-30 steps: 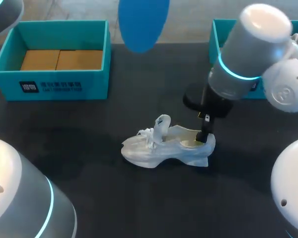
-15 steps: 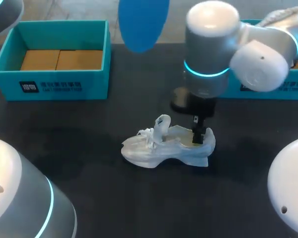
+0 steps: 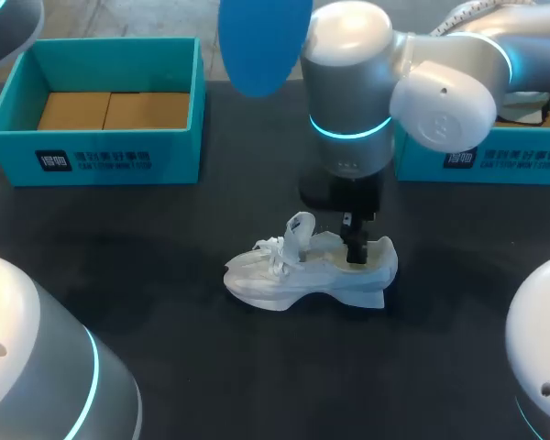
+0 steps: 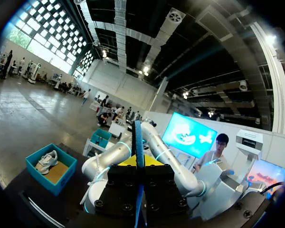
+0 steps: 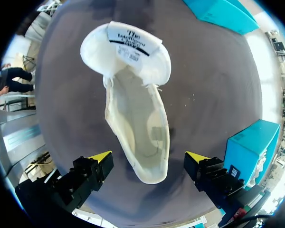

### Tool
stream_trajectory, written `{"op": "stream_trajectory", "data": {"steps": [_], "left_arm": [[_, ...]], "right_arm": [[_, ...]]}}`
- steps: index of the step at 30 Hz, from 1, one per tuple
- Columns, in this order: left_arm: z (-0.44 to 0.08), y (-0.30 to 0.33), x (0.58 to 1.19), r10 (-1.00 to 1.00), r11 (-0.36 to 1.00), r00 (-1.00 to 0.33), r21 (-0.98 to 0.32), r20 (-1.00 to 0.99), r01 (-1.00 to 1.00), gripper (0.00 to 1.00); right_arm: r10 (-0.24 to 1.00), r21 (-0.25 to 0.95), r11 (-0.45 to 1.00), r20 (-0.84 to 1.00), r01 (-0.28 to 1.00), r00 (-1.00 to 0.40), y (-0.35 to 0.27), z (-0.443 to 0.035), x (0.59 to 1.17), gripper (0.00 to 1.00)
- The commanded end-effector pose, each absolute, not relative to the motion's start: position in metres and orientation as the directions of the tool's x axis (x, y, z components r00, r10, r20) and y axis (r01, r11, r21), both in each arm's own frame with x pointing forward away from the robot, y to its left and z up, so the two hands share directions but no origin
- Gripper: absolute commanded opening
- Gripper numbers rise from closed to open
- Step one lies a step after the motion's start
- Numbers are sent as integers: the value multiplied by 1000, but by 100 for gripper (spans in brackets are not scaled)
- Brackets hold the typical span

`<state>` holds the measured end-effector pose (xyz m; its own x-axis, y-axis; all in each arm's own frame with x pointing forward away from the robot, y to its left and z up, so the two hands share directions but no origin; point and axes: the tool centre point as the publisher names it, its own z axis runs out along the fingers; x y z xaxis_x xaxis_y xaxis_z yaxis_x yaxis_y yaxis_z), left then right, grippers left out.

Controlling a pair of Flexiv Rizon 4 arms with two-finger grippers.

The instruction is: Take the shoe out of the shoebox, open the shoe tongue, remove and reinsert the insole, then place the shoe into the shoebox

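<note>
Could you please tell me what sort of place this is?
Probably a robot workstation for practising shoe handling: a dark table with a teal shoebox, a white shoe lying on it under my right arm, and a blue insole gripped in my left hand.

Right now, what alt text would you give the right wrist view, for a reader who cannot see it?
A white shoe stands on the dark table, seen from above, its tongue pulled forward. The right gripper hangs over the heel, its yellow-tipped fingers open, one on each side. A teal shoebox stands nearby.
</note>
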<state>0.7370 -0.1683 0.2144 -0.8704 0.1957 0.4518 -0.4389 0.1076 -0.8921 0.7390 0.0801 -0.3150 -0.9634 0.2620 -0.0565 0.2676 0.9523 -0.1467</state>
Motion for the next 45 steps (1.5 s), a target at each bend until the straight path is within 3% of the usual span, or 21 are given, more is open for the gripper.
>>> {"op": "stream_trajectory", "data": {"steps": [1, 20, 45], "left_arm": [[215, -169, 737, 195, 111, -870, -892, 452, -439, 0], [215, -169, 737, 195, 111, -870, -892, 452, -439, 0], [215, -169, 737, 195, 111, -870, -892, 452, -439, 0]], "right_arm": [[261, -110, 958, -61, 267, -963, 73, -314, 738, 100], [178, -25, 983, -73, 180, -981, 109, -317, 771, 100], [151, 41, 988, -32, 149, -988, 131, -372, 786, 100]]}}
